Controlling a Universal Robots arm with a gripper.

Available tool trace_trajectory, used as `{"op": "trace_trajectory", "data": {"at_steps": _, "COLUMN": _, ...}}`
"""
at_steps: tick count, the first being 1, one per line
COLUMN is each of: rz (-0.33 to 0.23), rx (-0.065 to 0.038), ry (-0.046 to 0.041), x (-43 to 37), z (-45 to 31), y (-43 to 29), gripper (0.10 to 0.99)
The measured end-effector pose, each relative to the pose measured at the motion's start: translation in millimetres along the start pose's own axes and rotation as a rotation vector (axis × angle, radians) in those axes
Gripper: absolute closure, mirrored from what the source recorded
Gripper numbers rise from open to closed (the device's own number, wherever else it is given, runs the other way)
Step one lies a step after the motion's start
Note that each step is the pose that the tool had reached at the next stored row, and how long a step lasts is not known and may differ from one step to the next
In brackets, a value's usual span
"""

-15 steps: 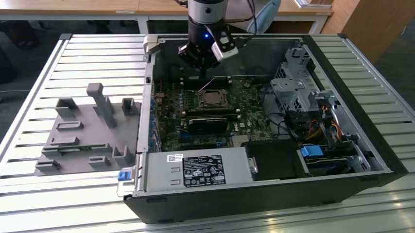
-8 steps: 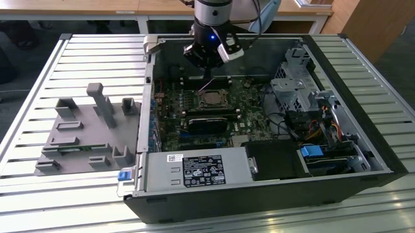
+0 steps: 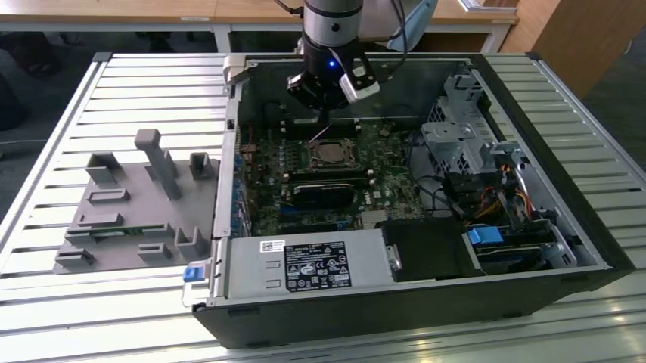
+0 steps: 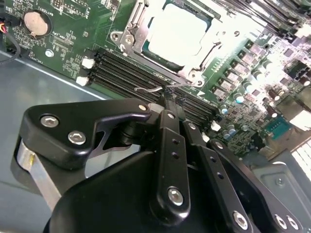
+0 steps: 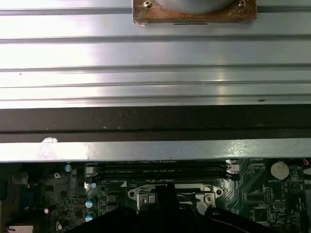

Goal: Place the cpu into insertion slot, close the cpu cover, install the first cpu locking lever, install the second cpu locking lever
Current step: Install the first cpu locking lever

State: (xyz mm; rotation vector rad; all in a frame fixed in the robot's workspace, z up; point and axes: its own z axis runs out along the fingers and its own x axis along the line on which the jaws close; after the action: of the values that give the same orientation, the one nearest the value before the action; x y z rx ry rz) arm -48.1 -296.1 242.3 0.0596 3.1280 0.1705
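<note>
Black linkage gripper [image 4: 167, 99] is down inside the open black computer case [image 3: 565, 249], near its rear wall. Fingers are drawn together with no gap at the tips. The tips sit at the hooked end of a thin wire locking lever [image 4: 148, 89]; can't tell if they pinch it or only touch it.

The cpu, a flat square chip with a dull silver top [image 4: 180, 31], lies just beyond the fingertips, seated in the insertion slot with its dark frame [image 4: 155, 56]. The cpu cover, a thin grey metal frame plate [image 4: 130, 41], lies flat around the chip, which shows through its window.

Edges:
- Long black memory slots [image 4: 121, 73] run directly under the tips, between the gripper and the socket edge.
- A bare grey sheet-metal case panel [image 4: 48, 97] is close beside the gripper body, so room is tight there.
- In the exterior view the grey drive cage [image 3: 454, 140] stands well off towards that view's right, and the black rectangular block [image 3: 325, 193] lies past the socket, away from the gripper.
- The first wrist view shows the case rim [image 5: 155, 150] with the slatted aluminium table [image 5: 155, 63] beyond it.
</note>
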Motion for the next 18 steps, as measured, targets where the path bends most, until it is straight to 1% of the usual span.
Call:
{"op": "trace_trajectory", "data": {"at_steps": 1, "rz": 0.000, "rx": -0.004, "ry": 0.0003, "x": -0.2, "z": 0.3, "y": -0.1, "gripper": 0.980}}
{"op": "trace_trajectory", "data": {"at_steps": 3, "rz": 0.000, "rx": -0.027, "ry": 0.0011, "x": -0.6, "z": 1.2, "y": -0.2, "gripper": 0.980}}
{"op": "trace_trajectory", "data": {"at_steps": 4, "rz": 0.000, "rx": -0.033, "ry": 0.0013, "x": -0.7, "z": 1.5, "y": -0.5, "gripper": 0.980}}
{"op": "trace_trajectory", "data": {"at_steps": 5, "rz": 0.000, "rx": -0.035, "ry": 0.0013, "x": -0.8, "z": 1.8, "y": -0.8, "gripper": 0.980}}
{"op": "trace_trajectory", "data": {"at_steps": 10, "rz": 0.000, "rx": -0.035, "ry": 0.0014, "x": -2.0, "z": 3.0, "y": -1.3, "gripper": 0.980}}
{"op": "trace_trajectory", "data": {"at_steps": 14, "rz": 0.000, "rx": -0.035, "ry": 0.0014, "x": -3.2, "z": 4.7, "y": -3.3, "gripper": 0.980}}
{"op": "trace_trajectory", "data": {"at_steps": 18, "rz": 0.000, "rx": -0.035, "ry": 0.0014, "x": -5.9, "z": 7.1, "y": -3.9, "gripper": 0.980}}
